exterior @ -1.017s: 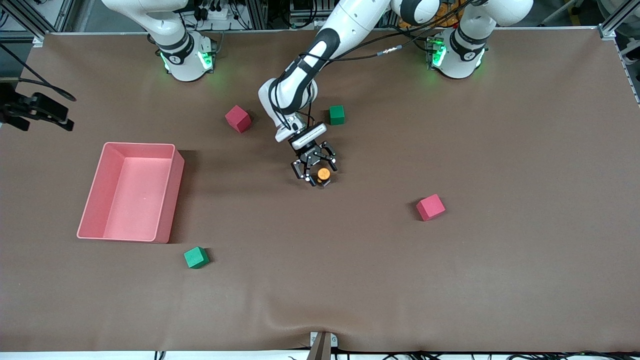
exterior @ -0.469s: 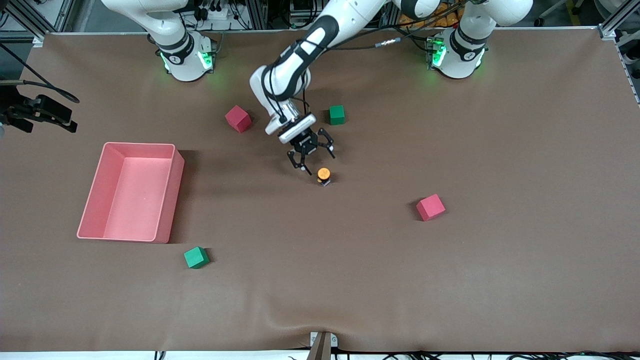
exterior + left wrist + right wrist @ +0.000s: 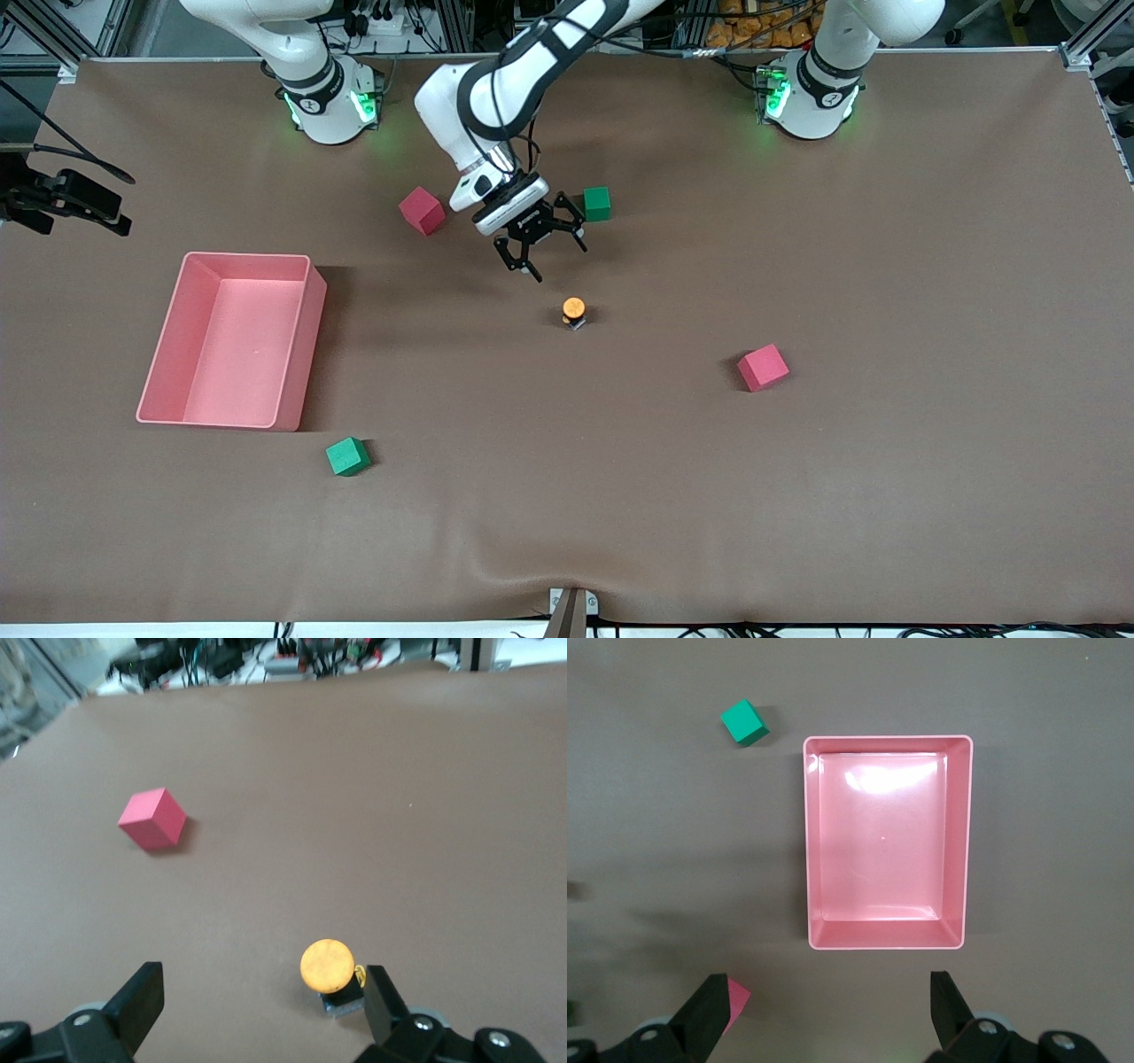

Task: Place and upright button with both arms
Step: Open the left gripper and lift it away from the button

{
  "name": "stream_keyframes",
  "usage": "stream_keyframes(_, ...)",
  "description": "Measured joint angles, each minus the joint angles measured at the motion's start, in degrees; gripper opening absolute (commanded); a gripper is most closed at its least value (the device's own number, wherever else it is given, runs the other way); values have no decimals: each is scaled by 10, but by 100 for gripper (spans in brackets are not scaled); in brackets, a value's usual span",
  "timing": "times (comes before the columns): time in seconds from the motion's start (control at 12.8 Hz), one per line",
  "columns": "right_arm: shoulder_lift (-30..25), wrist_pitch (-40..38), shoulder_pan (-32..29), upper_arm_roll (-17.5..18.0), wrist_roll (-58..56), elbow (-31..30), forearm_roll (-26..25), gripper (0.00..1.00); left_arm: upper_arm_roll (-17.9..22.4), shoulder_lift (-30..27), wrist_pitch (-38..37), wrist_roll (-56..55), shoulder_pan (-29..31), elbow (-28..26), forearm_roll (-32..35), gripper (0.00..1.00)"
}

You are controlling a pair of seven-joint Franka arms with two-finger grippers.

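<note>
Since a second ago the left gripper (image 3: 540,251) has lifted off the small push-button with its round orange cap and short black blocky body (image 3: 574,313) and drawn back toward the robots' bases, leaving the button alone on the brown table covering (image 3: 886,461). Its jaws stand spread wide with nothing between them, hanging over bare table between the button and the small green foam cube (image 3: 597,204); the pink foam cube (image 3: 422,211) sits to the jaws' other flank, toward the right arm's end. In the left wrist view the button (image 3: 330,972) lies just beside one black fingertip (image 3: 383,998), apart from it, with a second pink foam cube (image 3: 152,819) well off. The button stands upright: cap facing up, black body under it on the table, its short long axis vertical, a glint of metal at the base. The right gripper (image 3: 831,1010) is at the left edge of the front view; its own wrist camera shows its jaws spread and empty, waiting high over the empty pink rectangular plastic bin (image 3: 886,939), with another green foam cube (image 3: 744,723) beside the bin's end. In the front view that bin (image 3: 292,390) lies well away from the button, toward the right arm's end.
</note>
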Motion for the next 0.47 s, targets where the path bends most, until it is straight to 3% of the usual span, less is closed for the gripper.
stream_keyframes(0.47,-1,-2,-43,-3,1,1,0,100,0,-112,2,217,127,2,-108,100)
